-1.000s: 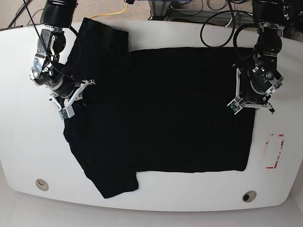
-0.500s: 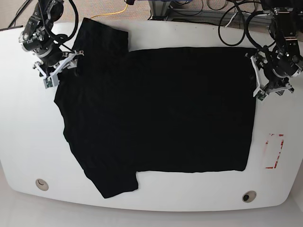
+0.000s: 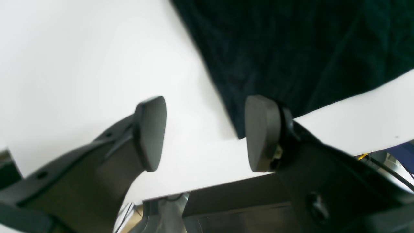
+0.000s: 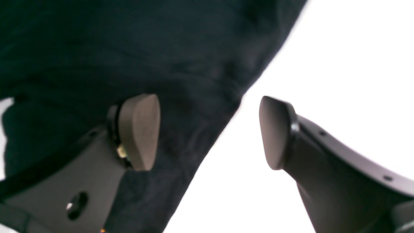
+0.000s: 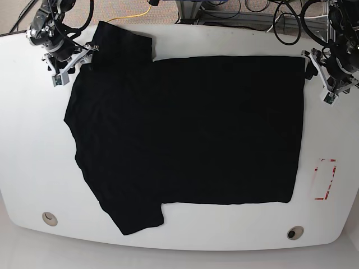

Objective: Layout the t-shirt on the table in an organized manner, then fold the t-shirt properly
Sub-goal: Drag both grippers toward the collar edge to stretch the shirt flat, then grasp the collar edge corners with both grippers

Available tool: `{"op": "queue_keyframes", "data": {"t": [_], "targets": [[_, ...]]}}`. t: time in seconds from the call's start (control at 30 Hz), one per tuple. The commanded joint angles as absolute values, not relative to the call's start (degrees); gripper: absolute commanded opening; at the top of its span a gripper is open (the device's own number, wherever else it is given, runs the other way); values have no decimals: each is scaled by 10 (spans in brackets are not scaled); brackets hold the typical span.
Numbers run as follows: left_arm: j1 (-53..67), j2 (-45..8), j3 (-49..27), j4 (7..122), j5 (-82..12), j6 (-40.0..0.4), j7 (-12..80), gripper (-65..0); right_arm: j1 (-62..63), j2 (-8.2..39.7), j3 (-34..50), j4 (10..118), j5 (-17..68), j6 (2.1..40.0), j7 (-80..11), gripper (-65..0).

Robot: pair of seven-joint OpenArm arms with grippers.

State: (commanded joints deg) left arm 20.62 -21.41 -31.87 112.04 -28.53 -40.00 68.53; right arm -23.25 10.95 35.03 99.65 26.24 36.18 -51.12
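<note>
Both my claws, left claw (image 3: pixel 203 132) and right claw (image 4: pixel 207 132), gape empty; a careless regrasp could bunch the t-shirt (image 5: pixel 185 134)

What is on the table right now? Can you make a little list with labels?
shirt: black t-shirt, spread flat
table: white, red tape mark at one edge
left pincer: open, holding nothing, beside a shirt corner
right pincer: open, holding nothing, at the shirt's edge near a sleeve
folds: none yet
</note>
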Motion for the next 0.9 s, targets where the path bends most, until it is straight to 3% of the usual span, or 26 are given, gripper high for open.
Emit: {"op": "queue_keyframes", "data": {"t": [0.6,0.73,0.9], "targets": [[219,-223,-327,1120,-285,-400,685,-290,-225,89,305,982,263,363,-510,-200],[222,-222,-342,1120,-285,-400,685,-290,-224,89,305,982,262,363,-510,-309],[245,-223,-349,1119,-285,-400,685,-290,-222,89,302,981,262,363,-510,-617]]}}
